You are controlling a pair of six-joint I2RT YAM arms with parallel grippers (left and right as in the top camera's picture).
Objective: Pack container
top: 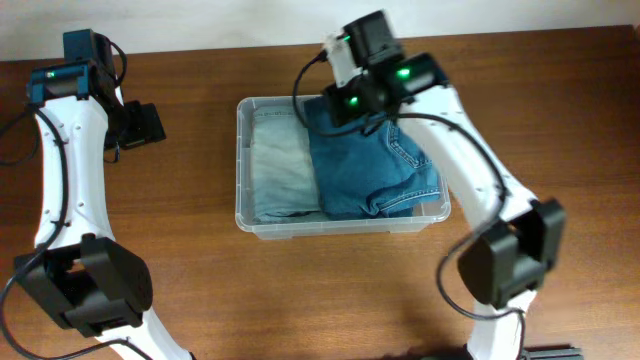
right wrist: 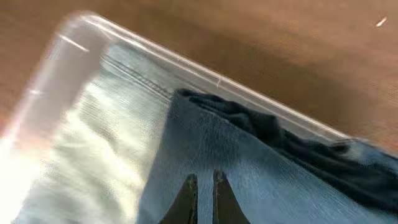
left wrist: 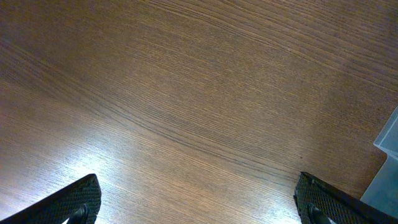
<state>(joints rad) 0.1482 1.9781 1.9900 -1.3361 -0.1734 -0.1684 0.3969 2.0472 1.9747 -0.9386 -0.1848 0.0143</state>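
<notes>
Container [top: 243, 170]: one, a large clear plastic bin, rectangular with rounded corners and a rolled rim. It sits on the wooden table [top: 330, 300] between the two arms. The walls are see-through, and the front wall shows the cloth pressed against it. The right wrist view catches the far rim [right wrist: 186, 62] as a bright, glossy edge.

Contents, counted: two folded denim pieces.
- The pale washed denim [top: 280, 165] fills the container's left part and lies flat.
- The mid-blue denim [top: 365, 170] fills the container's right part. It is bulkier, and its folds rise to about rim level. It overlaps the pale piece's edge along the middle of the container.

Arms: two.
- Left gripper [left wrist: 198, 180]: well clear of the container's left side, over bare wood. Its fingers are spread wide with nothing between them. One corner of the container shows at the right edge of its view.
- Right gripper [right wrist: 204, 177]: above the container's back edge, over the mid-blue denim. Its fingers are fully shut. I cannot tell whether any cloth is pinched.
</notes>
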